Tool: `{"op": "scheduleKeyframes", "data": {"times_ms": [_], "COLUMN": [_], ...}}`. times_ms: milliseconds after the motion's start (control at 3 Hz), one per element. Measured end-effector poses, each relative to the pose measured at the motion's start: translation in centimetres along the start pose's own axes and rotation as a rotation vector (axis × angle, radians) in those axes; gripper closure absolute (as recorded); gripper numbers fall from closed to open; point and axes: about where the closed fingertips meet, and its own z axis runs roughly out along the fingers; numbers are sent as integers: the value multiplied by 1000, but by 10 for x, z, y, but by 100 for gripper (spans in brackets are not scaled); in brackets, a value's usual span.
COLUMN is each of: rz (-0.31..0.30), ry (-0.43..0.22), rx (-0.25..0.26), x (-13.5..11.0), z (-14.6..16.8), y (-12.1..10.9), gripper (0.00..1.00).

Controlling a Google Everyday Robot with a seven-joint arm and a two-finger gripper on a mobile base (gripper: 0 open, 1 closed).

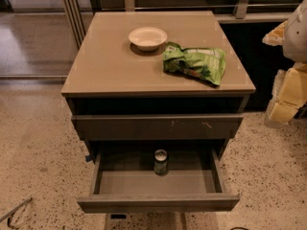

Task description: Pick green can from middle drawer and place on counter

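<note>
The green can [160, 161] stands upright at the back middle of the open middle drawer [129, 182], silver top up. The drawer is pulled out toward me, with its flat front [158, 202] nearest. The counter [115, 66] is the beige top of the cabinet, above the drawers. My gripper [287, 97] is at the right edge of the view, beside the cabinet at about counter height. It is well to the right of the can and above it, and it touches nothing.
A white bowl [147, 37] and a crumpled bright green snack bag [194, 63] lie on the back and right of the counter. The upper drawer front [158, 127] with pale scratch marks sticks out a little above the can. Speckled floor surrounds the cabinet.
</note>
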Motion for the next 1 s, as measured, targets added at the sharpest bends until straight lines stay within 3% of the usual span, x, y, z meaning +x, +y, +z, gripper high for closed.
{"op": "scheduleKeyframes", "data": {"times_ms": [333, 667, 1000], "rz": [0, 0, 13], "ry": [0, 0, -18], "rx": [0, 0, 2], "x": [0, 0, -1], "z": [0, 0, 16], "y": [0, 0, 2], "gripper": [0, 14, 37]}}
